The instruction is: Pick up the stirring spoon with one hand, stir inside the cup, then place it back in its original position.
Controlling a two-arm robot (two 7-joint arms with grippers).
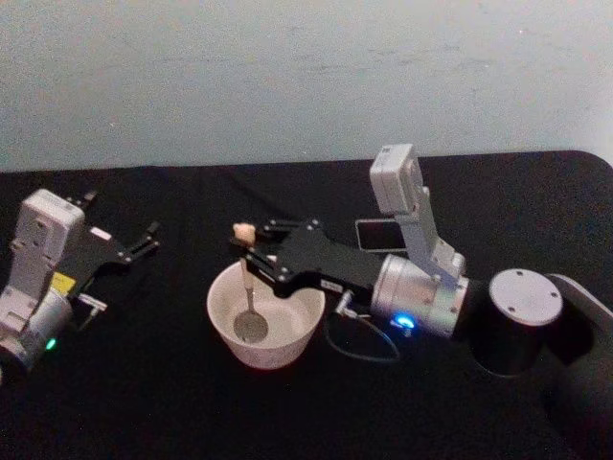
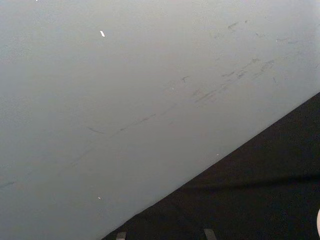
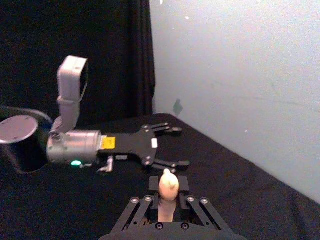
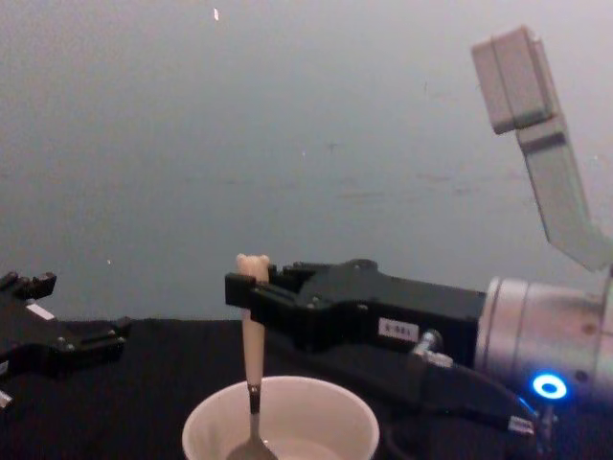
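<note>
The cream-white cup stands on the black table in front of me. The stirring spoon stands nearly upright in it, its metal bowl low inside the cup. My right gripper is above the cup, shut on the spoon's beige handle just under the bear head. The chest view shows the spoon rising from the cup into the right gripper. The dark square-mouthed holder stands behind the right arm, partly hidden by it. My left gripper rests open at the left, apart from the cup.
A black cloth covers the table, and a pale wall runs close behind its far edge. The right wrist view shows the left gripper beyond the spoon's handle top. A thin cable loops beside the cup under the right wrist.
</note>
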